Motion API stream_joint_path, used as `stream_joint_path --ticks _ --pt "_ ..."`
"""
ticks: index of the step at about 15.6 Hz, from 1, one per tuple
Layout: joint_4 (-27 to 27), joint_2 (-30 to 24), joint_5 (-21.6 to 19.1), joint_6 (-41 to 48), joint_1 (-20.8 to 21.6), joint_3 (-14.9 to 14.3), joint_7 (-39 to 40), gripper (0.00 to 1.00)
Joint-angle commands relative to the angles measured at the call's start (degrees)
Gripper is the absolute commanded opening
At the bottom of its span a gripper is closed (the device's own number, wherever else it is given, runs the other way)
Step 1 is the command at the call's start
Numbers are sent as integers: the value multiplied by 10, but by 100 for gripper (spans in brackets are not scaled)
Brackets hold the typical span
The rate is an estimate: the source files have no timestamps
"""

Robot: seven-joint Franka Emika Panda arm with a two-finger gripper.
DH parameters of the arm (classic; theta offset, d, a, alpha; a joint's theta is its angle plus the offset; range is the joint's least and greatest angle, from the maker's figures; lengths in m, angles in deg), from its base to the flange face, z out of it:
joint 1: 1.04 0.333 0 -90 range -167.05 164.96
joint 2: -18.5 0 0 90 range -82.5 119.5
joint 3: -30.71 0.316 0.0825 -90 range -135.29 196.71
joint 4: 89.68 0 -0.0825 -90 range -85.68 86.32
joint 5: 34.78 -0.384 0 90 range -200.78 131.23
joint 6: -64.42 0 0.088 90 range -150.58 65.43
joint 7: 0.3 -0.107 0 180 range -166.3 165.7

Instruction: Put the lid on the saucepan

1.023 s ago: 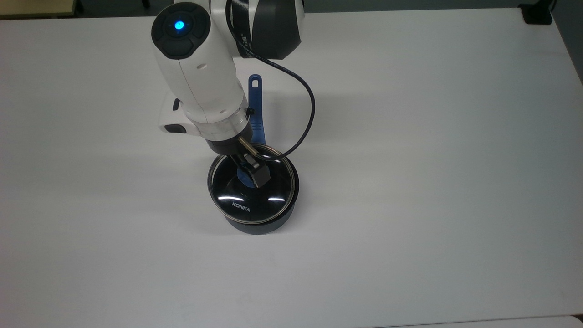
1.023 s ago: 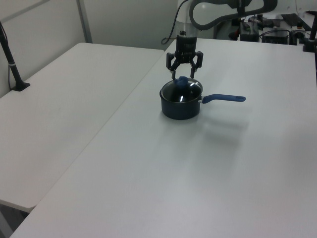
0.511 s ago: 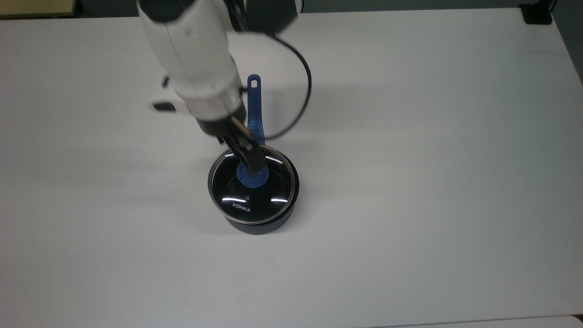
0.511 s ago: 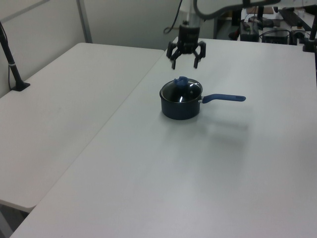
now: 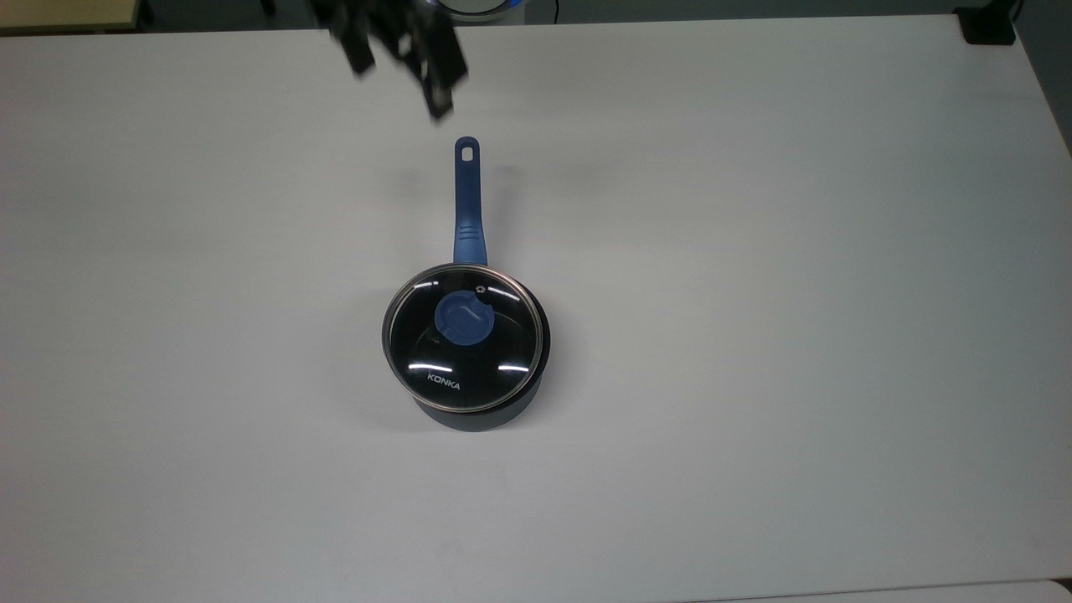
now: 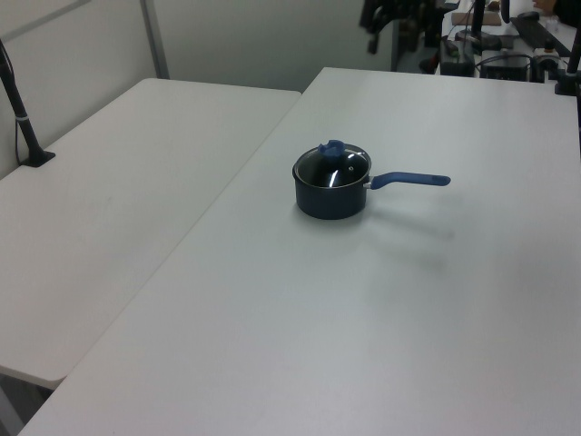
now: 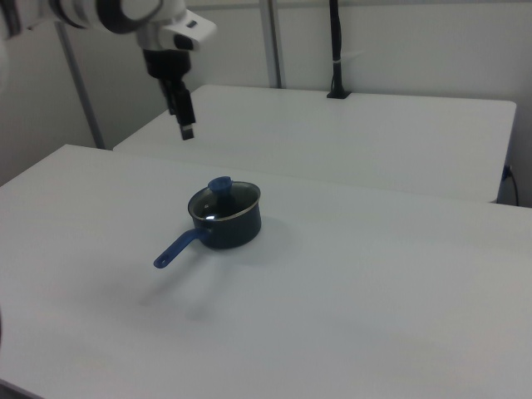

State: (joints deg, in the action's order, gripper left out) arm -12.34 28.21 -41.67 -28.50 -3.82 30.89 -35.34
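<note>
Sitting a little left of centre in the top view, the saucepan (image 5: 469,368) rests on the white surface (image 5: 754,335) with the lid (image 5: 462,337) seated level on its rim, the blue knob (image 5: 461,319) at the lid's middle and the white "KONKA" lettering toward the lower part of the glass. The pan's long axis runs straight up the top view: the blue handle (image 5: 468,201) points toward the upper edge of the frame, its holed end farthest from the bowl. In the left view the saucepan (image 6: 331,193) sits just above centre and its handle (image 6: 410,180) points to the right of the frame; in the right view the saucepan (image 7: 226,223) sits left of centre and its handle (image 7: 178,247) angles toward the lower left. The gripper (image 5: 402,54) hangs at the upper left of the top view, well apart from the pan and beyond the handle's tip, blurred and cut off by the upper edge. In the right view the gripper (image 7: 186,126) shows at the upper left, high above the surface, pointing downward and holding nothing. The jaws stand wide open, though the right view sees them edge-on. In the left view the gripper (image 6: 377,14) is a dark blur at the top edge.
</note>
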Motion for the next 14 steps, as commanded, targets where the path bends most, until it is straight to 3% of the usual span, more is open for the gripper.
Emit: stream_joint_path --ticks 1,6,10,14 --pt "88 -84 19 39 23 -15 77 100" --pt "157 -133 70 34 51 -16 220 100" --pt "162 -129 91 -19 47 -16 313 100" --pt "159 -122 92 -43 42 -20 325 100"
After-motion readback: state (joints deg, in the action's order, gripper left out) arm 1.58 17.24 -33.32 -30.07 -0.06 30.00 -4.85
